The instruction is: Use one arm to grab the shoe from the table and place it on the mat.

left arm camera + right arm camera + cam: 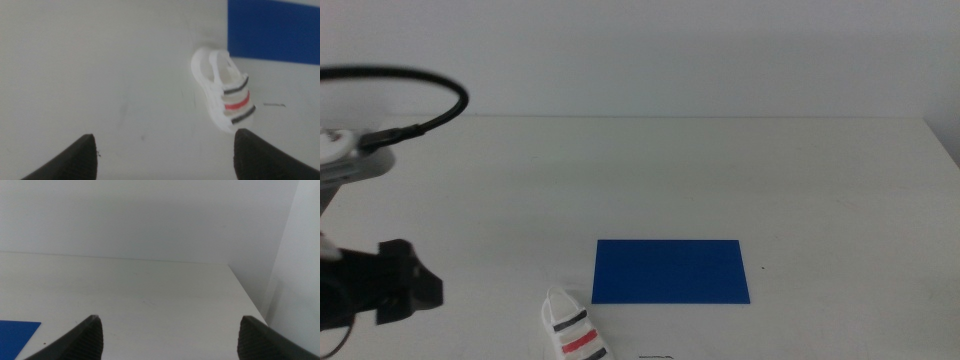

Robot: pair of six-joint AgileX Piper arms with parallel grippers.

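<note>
The white sandal shoe (575, 332) with two dark straps and one red strap lies on the white table (720, 170) near the front edge, just left of the deep-blue mat (670, 270). The left arm comes in from the left; its left gripper (415, 288) hovers to the left of the shoe, apart from it. In the left wrist view the left gripper (165, 147) is open and empty, with the shoe (225, 92) and a mat corner (275, 30) ahead of it. The right gripper (170, 327) is open and empty, out of the middle view.
The table's far edge meets a plain white wall (670, 50). A black cable (430, 110) loops above the left arm. The right wrist view shows the table's far right corner (227, 267) and a small mat corner (15, 337).
</note>
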